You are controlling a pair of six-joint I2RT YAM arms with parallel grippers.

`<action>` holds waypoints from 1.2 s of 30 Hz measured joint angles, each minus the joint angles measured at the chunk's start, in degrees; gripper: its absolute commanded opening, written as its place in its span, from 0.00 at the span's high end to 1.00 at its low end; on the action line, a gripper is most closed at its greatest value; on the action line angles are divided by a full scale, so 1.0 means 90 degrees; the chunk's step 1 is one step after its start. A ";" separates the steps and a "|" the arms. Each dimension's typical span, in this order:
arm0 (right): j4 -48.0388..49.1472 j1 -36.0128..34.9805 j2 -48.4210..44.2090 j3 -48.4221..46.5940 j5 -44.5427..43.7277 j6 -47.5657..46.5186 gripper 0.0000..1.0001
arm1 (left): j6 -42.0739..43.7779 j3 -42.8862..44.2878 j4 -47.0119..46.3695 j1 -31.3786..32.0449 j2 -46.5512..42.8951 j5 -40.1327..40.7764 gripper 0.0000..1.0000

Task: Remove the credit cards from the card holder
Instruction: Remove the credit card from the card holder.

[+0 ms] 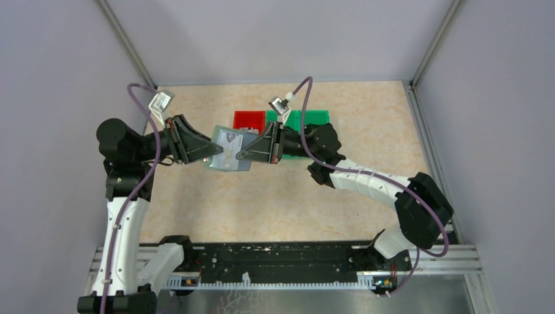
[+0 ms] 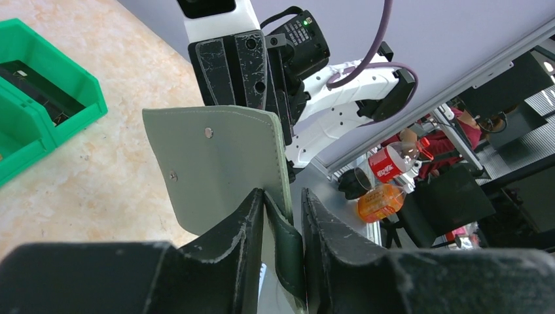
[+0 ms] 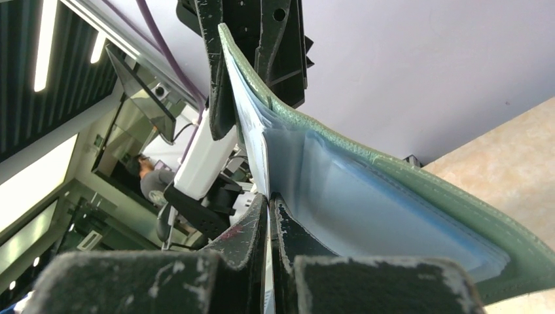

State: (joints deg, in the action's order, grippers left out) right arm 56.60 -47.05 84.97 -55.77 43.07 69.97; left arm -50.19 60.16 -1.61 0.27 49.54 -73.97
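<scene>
Jaws shut tight, the right gripper point(image 3: 269, 208) pinches a thin pale sheet point(image 3: 267, 278) at the open inside of the card holder point(image 3: 366, 196). I cannot tell whether that sheet is one of the credit cards or a pocket leaf. The left gripper point(image 2: 283, 196) has its jaws a little apart around the holder's opposite edge, and it is unclear whether they press on it. The unfolded holder hangs in the air between both arms, its blue-grey pockets facing up. Below lies the table point(image 1: 294, 196), with a red bin point(image 1: 249, 120) and a green bin point(image 1: 315, 118) near.
</scene>
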 measured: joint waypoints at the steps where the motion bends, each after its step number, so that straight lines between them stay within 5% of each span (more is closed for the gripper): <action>1: -0.0029 -0.0012 0.0000 -0.0002 -0.0017 -0.0034 1.00 | 0.0000 -0.0012 -0.0002 0.0000 -0.0007 -0.0002 0.67; 8: -0.0097 -0.0129 0.0000 -0.0015 -0.0090 -0.0209 1.00 | 0.0049 -0.0083 0.0002 0.0000 -0.0007 -0.0073 0.70; 11: -0.0119 -0.0148 0.0000 -0.0015 -0.0104 -0.0277 1.00 | 0.0301 -0.0068 0.0253 0.0000 0.0061 -0.0114 0.90; 14: -0.0155 -0.0148 -0.0005 -0.0017 -0.0107 -0.0328 1.00 | 0.0534 -0.0063 0.0498 -0.0005 0.0119 -0.0109 1.00; 34: 0.0100 -0.0202 -0.0333 0.0357 -0.0406 -0.0389 1.00 | -0.0267 -0.0058 -0.0340 0.0005 0.0056 -0.0216 0.96; 35: 0.0095 -0.0189 -0.0359 0.0413 -0.0425 -0.0389 0.99 | -0.0311 -0.0058 -0.0381 0.0002 0.0053 -0.0221 0.96; 36: 0.0092 -0.0172 -0.0376 0.0457 -0.0425 -0.0386 0.86 | -0.0347 -0.0058 -0.0408 0.0002 0.0046 -0.0228 0.96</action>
State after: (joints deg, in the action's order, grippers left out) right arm 57.43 -48.60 81.58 -51.66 39.24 66.50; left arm -53.32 59.64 -5.28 0.30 49.95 -76.03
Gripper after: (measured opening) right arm 0.003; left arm 0.044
